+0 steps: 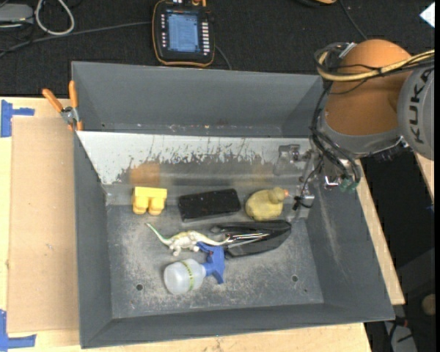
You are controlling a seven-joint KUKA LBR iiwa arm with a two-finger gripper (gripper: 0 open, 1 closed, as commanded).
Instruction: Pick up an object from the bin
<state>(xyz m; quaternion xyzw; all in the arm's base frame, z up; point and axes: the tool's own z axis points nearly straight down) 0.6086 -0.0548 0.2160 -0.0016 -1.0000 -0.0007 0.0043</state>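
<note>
Grey metal bin (205,306) with small things loose on its floor. The end effector (301,201) hangs low at the floor's right side, just beside a yellow duck-like lump (264,205); whether it is open, closed or gripping anything cannot be told. Left of the lump lies a flat black block (208,204), below it a black-handled tool (255,239), then a white toy dinosaur (183,241), a pale bottle (180,277) and a yellow brick (149,200).

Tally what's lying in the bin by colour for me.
Yellow: 2, blocky plastic brick, rounded soft duck-like lump
Black: 2, flat rectangular pad, long curved-handled tool
White: 2, small toy dinosaur, pale round plastic bottle
Total: 6
</note>
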